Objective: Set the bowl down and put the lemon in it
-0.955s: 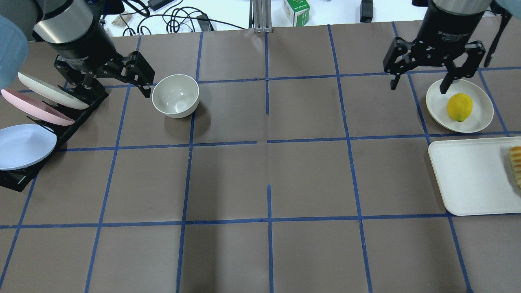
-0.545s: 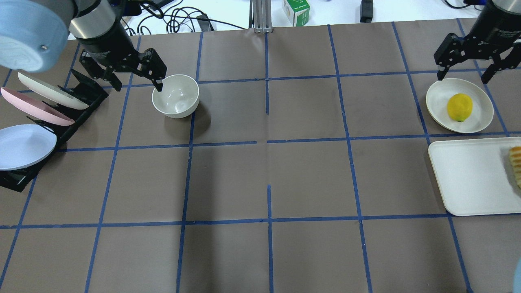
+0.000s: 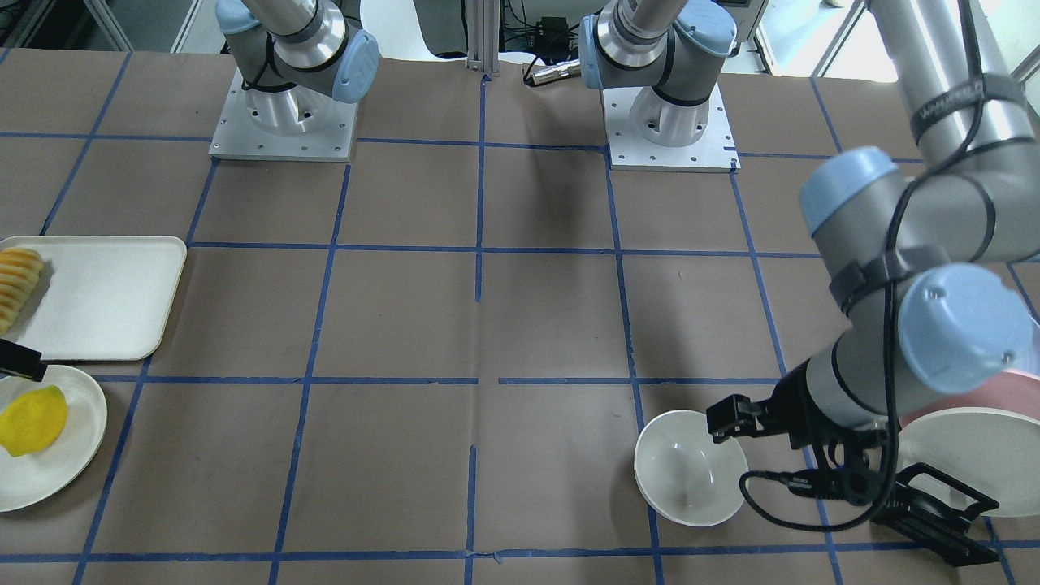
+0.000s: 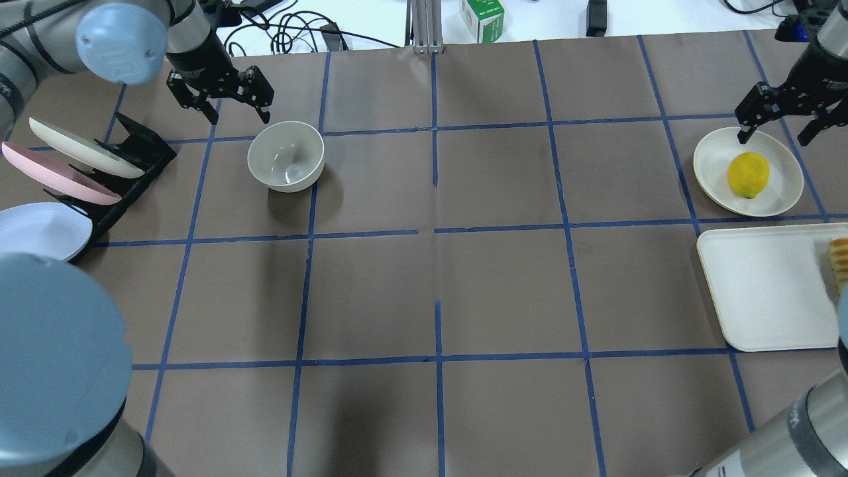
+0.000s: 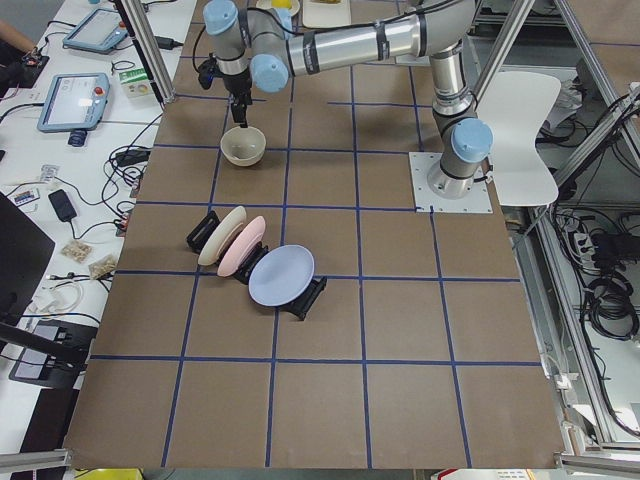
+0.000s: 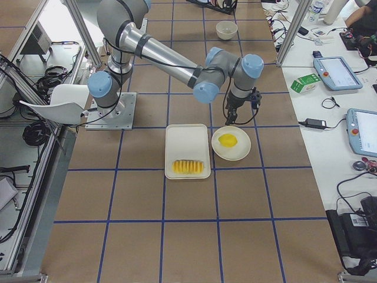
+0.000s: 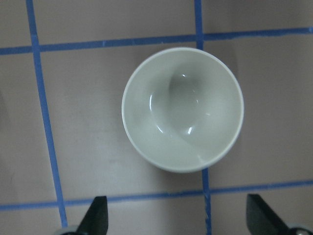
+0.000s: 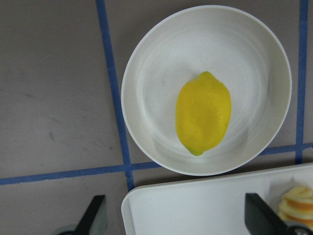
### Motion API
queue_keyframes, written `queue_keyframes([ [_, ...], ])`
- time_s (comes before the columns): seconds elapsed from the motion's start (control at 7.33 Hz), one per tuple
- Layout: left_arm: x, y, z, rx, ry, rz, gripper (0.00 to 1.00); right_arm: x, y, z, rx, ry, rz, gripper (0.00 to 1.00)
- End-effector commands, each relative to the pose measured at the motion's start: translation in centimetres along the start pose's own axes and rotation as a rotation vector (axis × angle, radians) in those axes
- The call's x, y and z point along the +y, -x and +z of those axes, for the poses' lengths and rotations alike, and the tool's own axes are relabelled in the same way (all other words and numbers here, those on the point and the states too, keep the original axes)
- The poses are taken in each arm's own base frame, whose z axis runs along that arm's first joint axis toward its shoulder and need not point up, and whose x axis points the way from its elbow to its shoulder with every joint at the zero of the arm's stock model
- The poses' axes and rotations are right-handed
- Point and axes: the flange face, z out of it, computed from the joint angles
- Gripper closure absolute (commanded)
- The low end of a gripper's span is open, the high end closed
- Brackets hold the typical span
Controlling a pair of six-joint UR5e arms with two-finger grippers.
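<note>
The off-white bowl stands upright and empty on the brown table at the left; the left wrist view looks straight down into the bowl. My left gripper is open and empty, above the bowl's far-left rim. The yellow lemon lies on a cream plate at the right, and the right wrist view shows the lemon from above. My right gripper is open and empty over the plate's far edge.
A white tray with a ridged bread roll lies just near of the lemon's plate. A black rack at the left holds cream, pink and pale blue plates. Both arms' elbows fill the near corners of the overhead view.
My left gripper moved from the rack side to the bowl's far-left rim. My right gripper moved right to the plate's far edge. Both look lower and stay open. Bowl and lemon have not moved.
</note>
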Motion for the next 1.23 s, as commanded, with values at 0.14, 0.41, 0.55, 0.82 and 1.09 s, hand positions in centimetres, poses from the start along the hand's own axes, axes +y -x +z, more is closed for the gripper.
queue_keyframes([
  [0.14, -2.5, 2.9, 6.6, 0.015, -0.002, 0.014, 0.00, -4.1, -2.6, 7.1, 0.048, -0.049, 0.006, 0.00],
  [0.41, -2.6, 4.0, 9.1, 0.017, 0.006, -0.012, 0.00, -4.6, -2.5, 9.5, 0.024, -0.025, 0.024, 0.00],
  [0.55, -2.2, 3.9, 10.0, 0.026, 0.021, -0.013, 0.00, -4.9, -2.5, 11.1, 0.017, -0.003, 0.022, 0.00],
  [0.82, -0.8, 3.7, 11.1, 0.031, 0.053, -0.006, 0.02, -4.7, -2.5, 11.5, 0.014, 0.021, 0.019, 0.50],
  [1.09, 0.6, 2.1, 12.0, 0.029, 0.077, 0.016, 0.09, -4.6, -2.7, 10.4, 0.026, 0.011, 0.011, 1.00],
])
